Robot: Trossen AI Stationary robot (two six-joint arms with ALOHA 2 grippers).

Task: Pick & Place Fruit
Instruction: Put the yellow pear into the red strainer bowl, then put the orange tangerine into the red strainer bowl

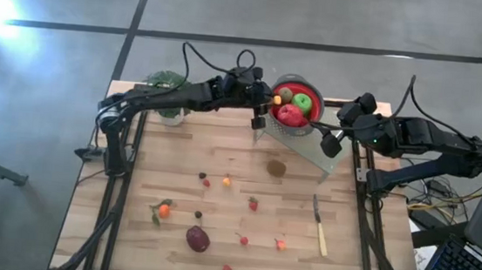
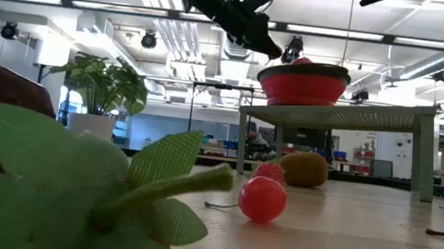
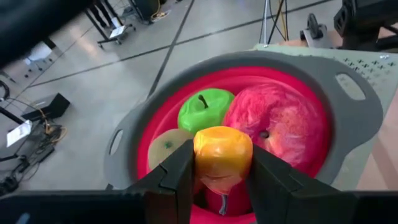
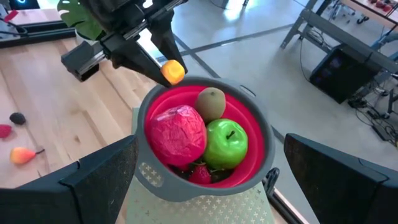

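The left gripper (image 3: 222,177) grips a small orange fruit (image 3: 222,157) over the red bowl's (image 1: 314,96) nine-o'clock rim — red apple (image 1: 290,114), green apple (image 1: 302,101), kiwi (image 1: 286,93) inside. The right gripper (image 1: 328,141), fingers wide open, waits at four o'clock.

Left tool (image 1: 272,100) sits at the rim of the red bowl (image 1: 314,96), clamped on a small orange fruit (image 1: 277,100). Bowl holds a red apple (image 1: 290,115), a green apple (image 1: 302,101) and a brownish kiwi (image 1: 286,93), and stands on a pale raised stand (image 1: 325,158) at the bench's (image 1: 178,156) far edge. Right tool (image 1: 327,135) hangs beside the bowl, fingers spread wide, nothing in them. Potted plant (image 1: 167,83) at far left under the left arm. Loose on the bench: a kiwi (image 1: 277,167), a maroon plum (image 1: 198,238), an orange with a leaf (image 1: 163,209), several tiny strawberries (image 1: 253,204), a knife (image 1: 320,225) near the right side.
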